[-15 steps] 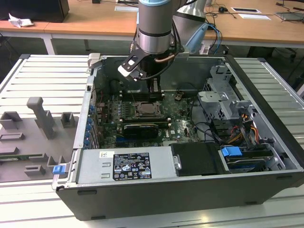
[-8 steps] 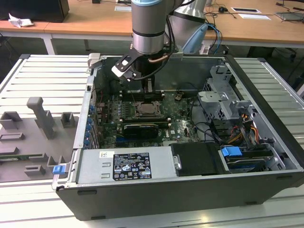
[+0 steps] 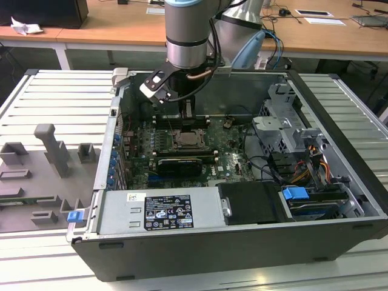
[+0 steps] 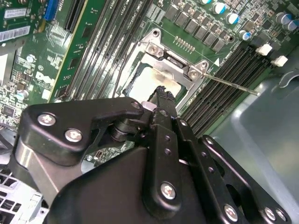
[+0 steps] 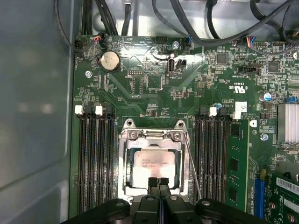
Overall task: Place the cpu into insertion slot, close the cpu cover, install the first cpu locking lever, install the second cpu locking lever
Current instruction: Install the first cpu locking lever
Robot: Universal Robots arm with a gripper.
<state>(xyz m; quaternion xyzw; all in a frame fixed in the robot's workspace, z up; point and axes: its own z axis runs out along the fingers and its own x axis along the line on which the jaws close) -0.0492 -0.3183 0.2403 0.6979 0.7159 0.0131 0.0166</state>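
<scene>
The cpu (image 5: 154, 163) lies flat in the insertion slot (image 5: 125, 163), its pale metal face showing through the window of the cpu cover (image 5: 152, 136), which lies down over it. My gripper (image 5: 159, 183) is shut with nothing between its fingers, its tips right over the near edge of the cpu. In the second wrist view the black fingertips (image 4: 161, 95) hover over the cpu (image 4: 145, 77). A thin locking lever (image 5: 192, 163) slants free beside the slot; its rod (image 4: 233, 85) juts out over the memory slots. The exterior view shows the gripper (image 3: 187, 115) above the slot (image 3: 188, 138).
The green motherboard (image 3: 230, 148) lies inside an open computer case (image 3: 339, 157). Black memory slots (image 5: 96, 158) flank the socket on both sides. Cables (image 5: 196, 28) hang along the board's far edge. A drive cage (image 3: 282, 130) and power supply (image 3: 160, 212) stand around the board.
</scene>
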